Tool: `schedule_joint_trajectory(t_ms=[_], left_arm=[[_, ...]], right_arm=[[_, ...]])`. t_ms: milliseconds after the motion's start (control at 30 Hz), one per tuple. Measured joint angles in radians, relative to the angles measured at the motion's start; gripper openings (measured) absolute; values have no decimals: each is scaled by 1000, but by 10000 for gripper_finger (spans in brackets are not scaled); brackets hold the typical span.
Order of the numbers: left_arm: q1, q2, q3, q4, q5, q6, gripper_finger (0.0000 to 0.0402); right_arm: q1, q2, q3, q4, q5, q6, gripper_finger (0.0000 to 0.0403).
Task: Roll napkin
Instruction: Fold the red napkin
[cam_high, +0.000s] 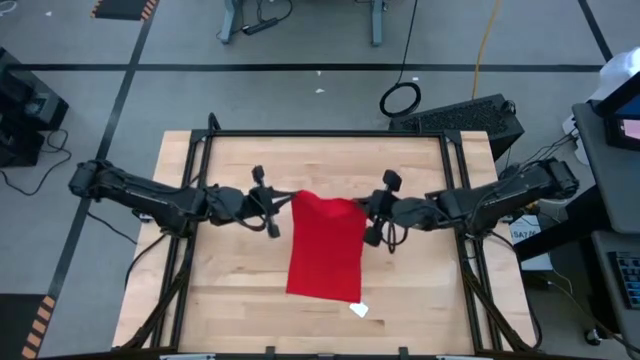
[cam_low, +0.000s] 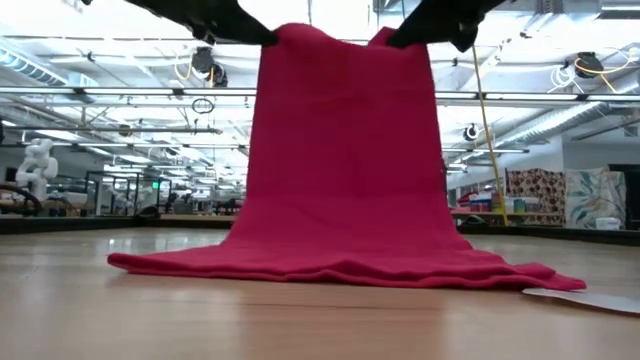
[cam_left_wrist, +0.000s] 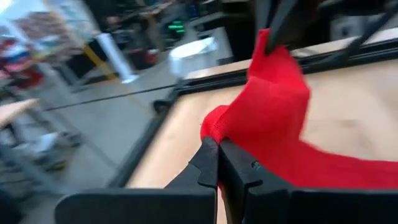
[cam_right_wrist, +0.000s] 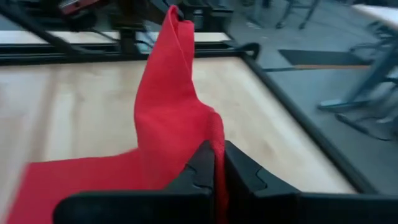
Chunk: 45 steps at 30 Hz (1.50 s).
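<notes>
The red napkin (cam_high: 325, 250) is held up by its far edge between my two grippers, and the edge sags a little between them. The cloth slopes down toward the near side. Its near end (cam_low: 330, 265) lies spread on the wooden table, with a small white tag (cam_high: 358, 310) at the near right corner. My left gripper (cam_high: 283, 207) is shut on the far left corner. My right gripper (cam_high: 365, 212) is shut on the far right corner. The low view shows both at the top, the left gripper (cam_low: 262, 35) and the right gripper (cam_low: 400, 38). My left gripper pinches the napkin's far left corner (cam_left_wrist: 214, 127) between its two fingers, reaching in nearly level from the table's left. The cloth bunches at the fingers, lifted clear there. My right gripper pinches the far right corner (cam_right_wrist: 214, 127) between its two fingers, coming from the table's right and slanting slightly down. The cloth folds over at the fingers, and the napkin hangs below with its near end on the table.
A black frame rail (cam_high: 330, 133) runs along the table's far edge, and further rails run down both sides. Bare wood (cam_high: 240, 290) lies to the left and right of the napkin. Cables and a dark box (cam_high: 460, 115) sit on the floor beyond the table.
</notes>
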Motion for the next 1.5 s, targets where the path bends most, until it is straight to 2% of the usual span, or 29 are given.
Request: schedule_joint_trajectory(t_ms=[200,400,533,700,967,1133,1333,1500], left_arm=[[-71,-13,0,-104,167,-102,2],[-132,11,-1,-232,189,-203,2],[-166,35,-1,-252,196,-249,2],[-197,74,-1,-248,272,-280,2],[-238,170,-1,-242,283,-308,6],[-254,214,-1,-210,283,-310,16],[-263,225,-1,-206,291,-351,18],[-272,225,-1,-210,296,-376,19]], right_arm=[[102,70,0,-1,-32,93,6],[185,188,0,13,-34,210,6],[217,247,0,53,-34,261,6],[244,291,0,60,-40,312,6],[275,320,0,54,-66,353,6],[276,372,0,55,-146,398,6],[275,446,0,71,-237,429,6],[275,469,0,93,-266,431,8]])
